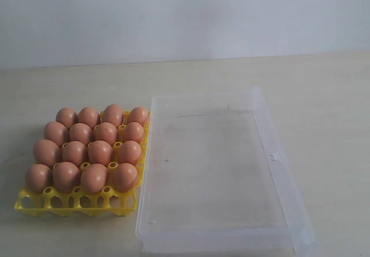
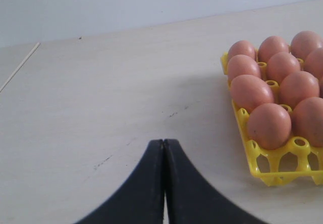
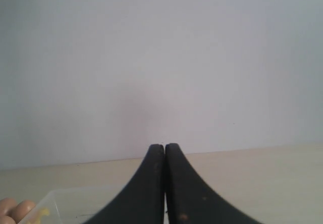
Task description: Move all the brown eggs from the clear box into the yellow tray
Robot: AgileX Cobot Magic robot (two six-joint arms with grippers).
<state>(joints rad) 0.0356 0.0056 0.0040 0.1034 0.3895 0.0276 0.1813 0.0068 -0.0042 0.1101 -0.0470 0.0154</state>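
Observation:
Several brown eggs (image 1: 100, 151) fill four rows of the yellow tray (image 1: 34, 202) on the left of the exterior view; the tray's front row of cups holds none. To its right lies the clear box (image 1: 272, 153), with no egg showing inside. Neither gripper shows in the exterior view. My left gripper (image 2: 164, 141) is shut with nothing in it, low over bare table beside the yellow tray (image 2: 275, 171) and its brown eggs (image 2: 269, 125). My right gripper (image 3: 164, 146) is shut on nothing, facing the wall; a corner of the clear box (image 3: 60, 196) and parts of a few eggs peek in.
The light wooden table (image 1: 324, 89) runs back to a plain white wall (image 1: 185, 14). A table edge or seam (image 2: 20, 65) crosses the far corner of the left wrist view.

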